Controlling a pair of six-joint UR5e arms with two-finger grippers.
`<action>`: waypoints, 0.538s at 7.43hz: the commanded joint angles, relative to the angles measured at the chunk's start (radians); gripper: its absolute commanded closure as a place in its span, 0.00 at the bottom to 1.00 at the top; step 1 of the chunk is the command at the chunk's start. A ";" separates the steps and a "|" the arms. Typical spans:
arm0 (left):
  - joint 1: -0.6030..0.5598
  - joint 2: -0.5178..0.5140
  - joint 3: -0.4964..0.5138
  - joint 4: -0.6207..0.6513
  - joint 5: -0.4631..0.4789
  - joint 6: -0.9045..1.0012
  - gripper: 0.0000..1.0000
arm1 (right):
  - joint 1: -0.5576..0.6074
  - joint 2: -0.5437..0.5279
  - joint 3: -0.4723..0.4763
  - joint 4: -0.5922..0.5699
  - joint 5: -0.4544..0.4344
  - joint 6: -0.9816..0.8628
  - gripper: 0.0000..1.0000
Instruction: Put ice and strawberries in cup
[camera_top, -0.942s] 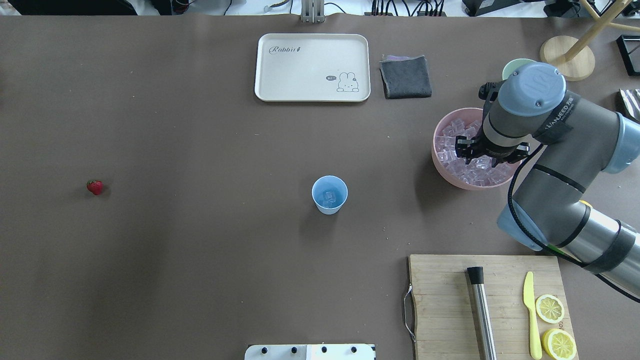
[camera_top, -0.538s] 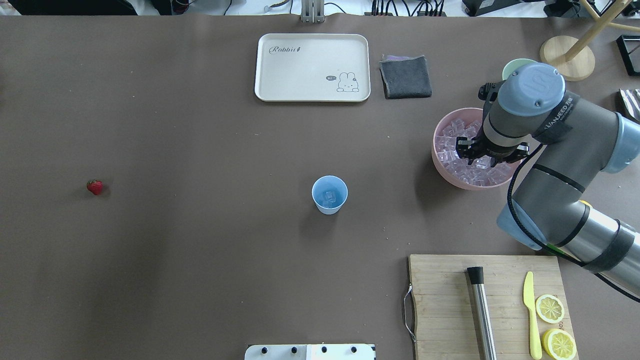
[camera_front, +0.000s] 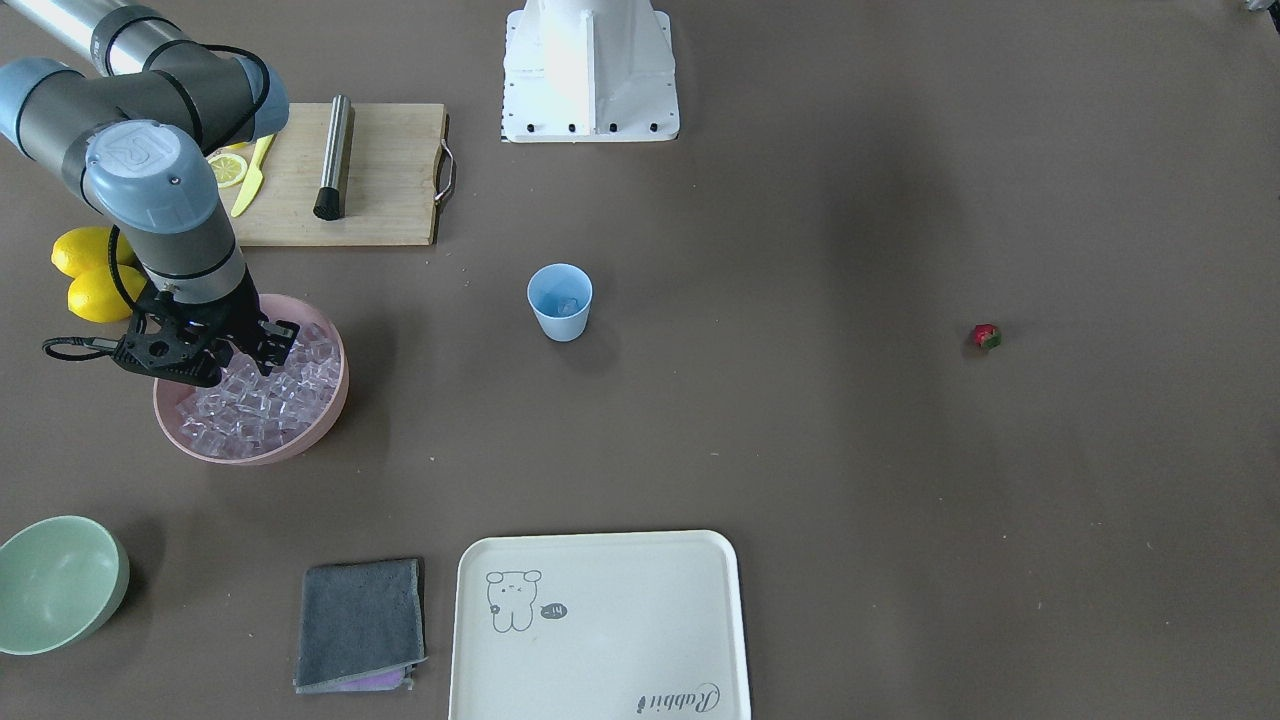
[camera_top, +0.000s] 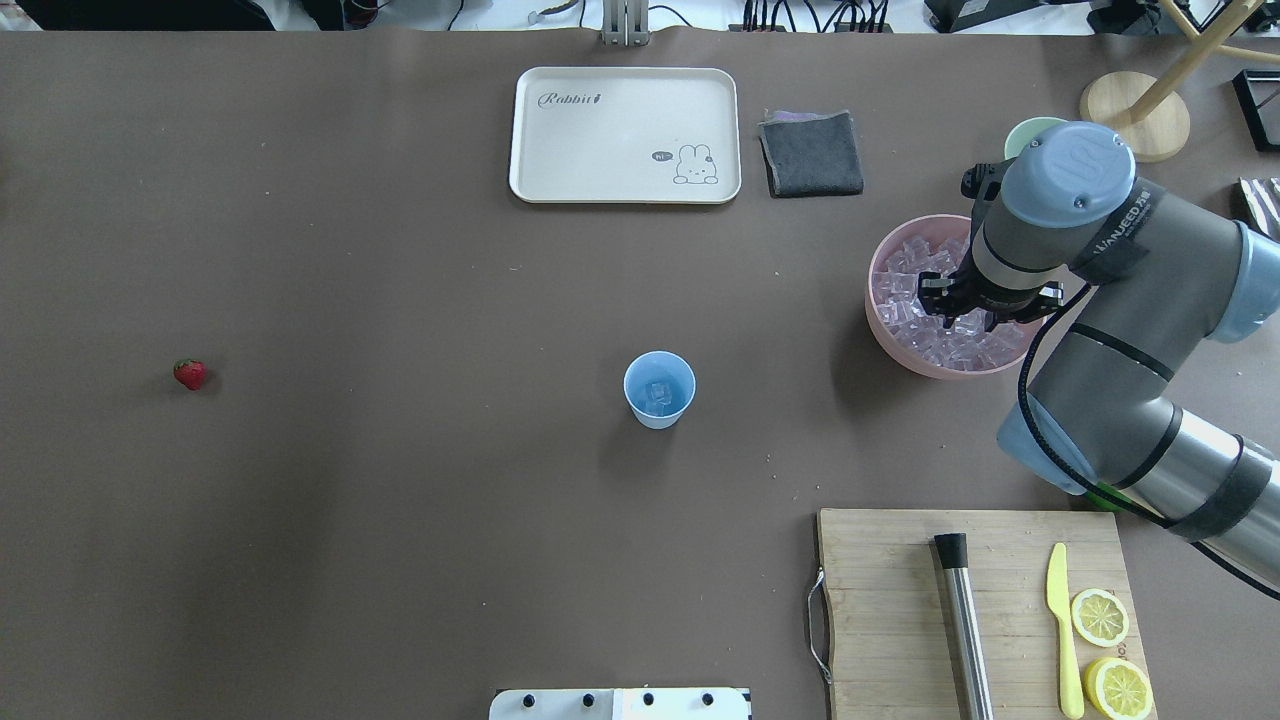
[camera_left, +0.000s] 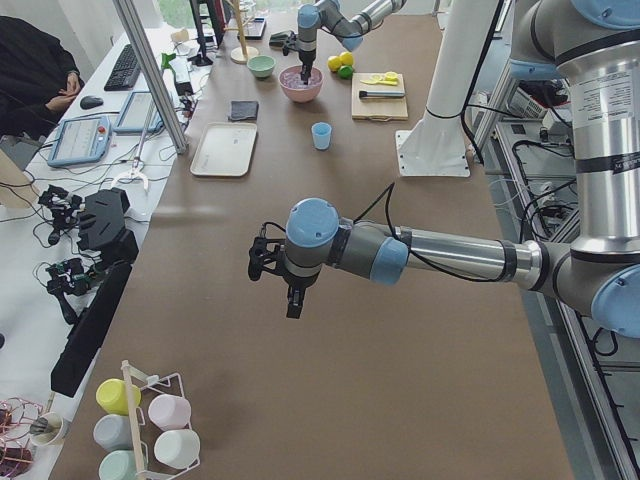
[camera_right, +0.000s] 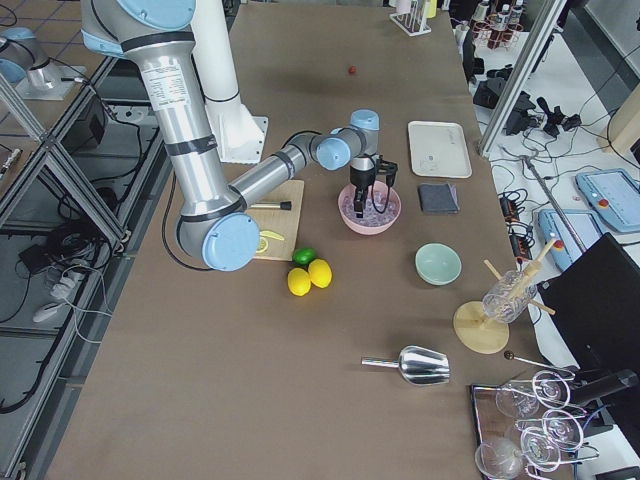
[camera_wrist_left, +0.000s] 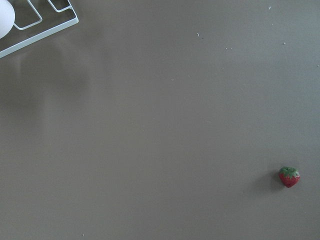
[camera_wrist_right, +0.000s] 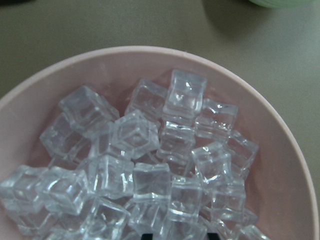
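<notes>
The light-blue cup (camera_top: 659, 390) stands mid-table with one ice cube inside; it also shows in the front view (camera_front: 559, 300). The ice (camera_top: 900, 292) fills the pink bowl (camera_top: 869, 305). My right gripper (camera_front: 212, 368) points down into that ice. The right wrist view shows the ice (camera_wrist_right: 150, 180) up close, with only two dark finger slivers apart at the bottom edge. The strawberry (camera_top: 189, 374) lies alone at the far left and shows in the left wrist view (camera_wrist_left: 289, 177). My left gripper (camera_left: 292, 303) hangs above bare table; I cannot tell whether it is open or closed.
A cutting board (camera_top: 890, 600) holds a metal muddler (camera_top: 965, 625), a yellow knife (camera_top: 1063, 630) and lemon halves (camera_top: 1100, 617). A rabbit tray (camera_top: 625, 135) and grey cloth (camera_top: 811, 153) lie at the back. A green bowl (camera_front: 55, 585) and whole lemons (camera_front: 90, 270) flank the pink bowl.
My right gripper has stayed at about the same height at the ice bowl and barely shifted. The cup and strawberry have not moved.
</notes>
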 joint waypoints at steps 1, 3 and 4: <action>0.000 0.000 -0.005 0.002 0.000 0.000 0.02 | 0.000 0.002 -0.003 0.000 0.000 -0.002 0.62; 0.000 0.000 -0.005 0.002 0.000 0.000 0.02 | 0.000 0.002 -0.002 0.000 0.002 -0.002 0.75; 0.000 0.000 -0.005 0.002 0.000 0.000 0.02 | 0.001 0.002 -0.002 0.000 0.003 -0.002 1.00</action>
